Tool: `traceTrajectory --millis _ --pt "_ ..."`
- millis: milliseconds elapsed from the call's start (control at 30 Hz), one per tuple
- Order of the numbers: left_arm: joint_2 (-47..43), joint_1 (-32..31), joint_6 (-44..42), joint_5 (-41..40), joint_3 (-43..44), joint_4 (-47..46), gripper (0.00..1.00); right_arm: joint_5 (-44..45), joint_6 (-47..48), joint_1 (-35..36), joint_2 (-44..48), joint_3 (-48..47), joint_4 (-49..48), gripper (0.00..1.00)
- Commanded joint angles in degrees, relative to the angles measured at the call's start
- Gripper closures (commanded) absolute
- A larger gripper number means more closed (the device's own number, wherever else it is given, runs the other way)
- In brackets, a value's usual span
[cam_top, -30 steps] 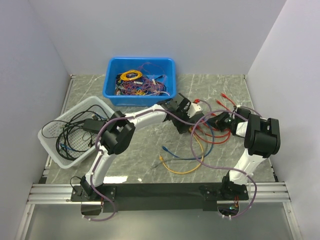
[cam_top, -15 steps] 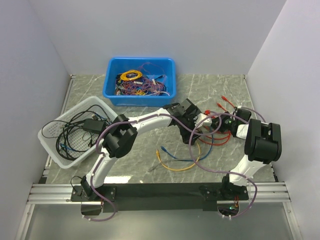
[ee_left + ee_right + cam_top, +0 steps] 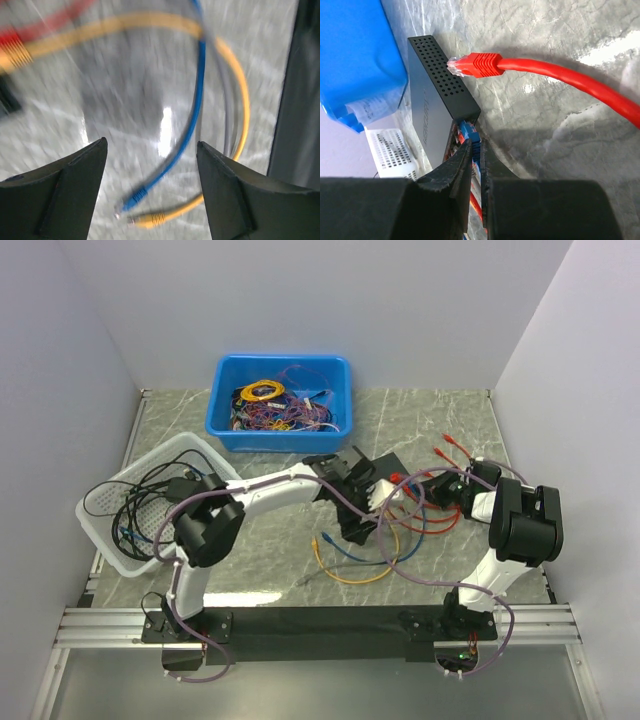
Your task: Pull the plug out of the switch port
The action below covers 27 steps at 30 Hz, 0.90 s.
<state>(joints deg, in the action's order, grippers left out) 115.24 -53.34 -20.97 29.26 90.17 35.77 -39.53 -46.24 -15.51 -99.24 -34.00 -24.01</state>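
Pulling straight back along the socket's line, without twisting, is judged the soundest way, with the switch steadied if it drags. The right gripper (image 3: 475, 146) is seen pinched nearly together on a blue plug (image 3: 466, 131) at the port edge of the switch (image 3: 432, 100), near the blue bin (image 3: 355, 55). The left gripper (image 3: 151, 145) is spread wide over a loose blue cable end (image 3: 134, 196), with nothing gripped.
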Motion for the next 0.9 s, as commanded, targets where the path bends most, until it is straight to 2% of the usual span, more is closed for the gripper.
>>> traceTrajectory --millis 0,167,233,300,400,500,700,800,833,867 --pt "-2.1 -0.5 -4.8 -4.4 -6.8 -0.4 0.23 0.2 -0.8 0.3 2.1 0.4 -3.1 1.00" --pt "-5.5 -1.4 -10.0 -1.3 -12.8 -1.1 0.13 0.5 -1.0 0.3 2.1 0.3 -3.2 1.00" --pt "-5.5 -2.0 -9.5 -2.6 -13.4 -2.8 0.12 0.5 -1.1 0.3 2.1 0.3 -3.3 1.00" --pt "-4.6 -2.6 -8.4 -7.3 -14.8 -5.3 0.12 0.9 -1.0 0.2 2.5 0.4 -3.2 1.00" --pt "-3.3 -4.1 -7.1 -13.5 -16.7 -8.7 0.20 1.0 -1.0 0.3 2.9 0.6 -3.1 1.00" --pt "-2.7 -5.6 -7.4 -17.6 -19.1 -11.0 0.21 1.1 -1.2 0.3 2.7 0.6 -3.2 1.00" --pt "-1.9 -7.4 -6.4 -21.7 -21.0 -13.5 0.41 0.2 -2.7 0.3 1.9 0.9 -5.2 1.00" --pt "-2.0 -7.7 -7.1 -20.6 -21.7 -12.2 0.56 0.2 -2.6 0.3 1.8 0.9 -5.3 1.00" --pt "-2.1 -7.9 -7.2 -20.1 -21.8 -11.8 0.67 0.3 -2.7 0.3 1.9 1.0 -5.3 1.00" --pt "-2.1 -8.0 -7.2 -19.2 -21.8 -11.3 0.73 0.3 -2.6 0.3 1.9 1.0 -5.3 1.00"
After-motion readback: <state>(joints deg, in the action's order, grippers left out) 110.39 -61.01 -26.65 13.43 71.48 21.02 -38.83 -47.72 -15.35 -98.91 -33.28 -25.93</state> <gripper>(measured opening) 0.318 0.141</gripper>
